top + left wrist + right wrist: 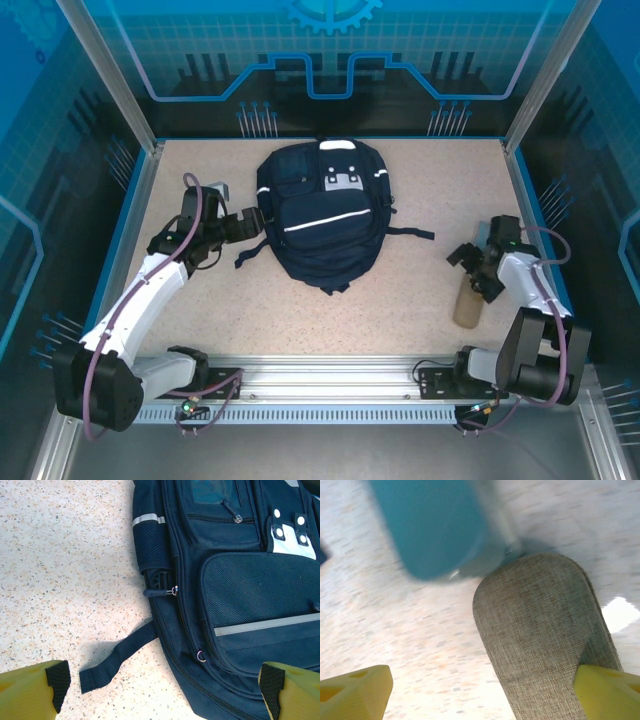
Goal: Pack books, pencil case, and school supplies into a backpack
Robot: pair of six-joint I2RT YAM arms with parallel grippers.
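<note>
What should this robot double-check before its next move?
1. Backpack lying flat mid-table: ok.
2. Backpack zippers open for packing: not ok; those in the left wrist view look shut.
3. Left gripper open at the backpack's side: ok.
4. Right gripper open over pencil case: ok.
5. Pencil case centred between the fingers: not ok; it sits toward one finger.
6. Teal object beside the case: cannot tell, blurred.

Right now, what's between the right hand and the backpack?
Top view: bare table, plus a loose dark strap off the backpack, pointing toward the right hand.
</note>
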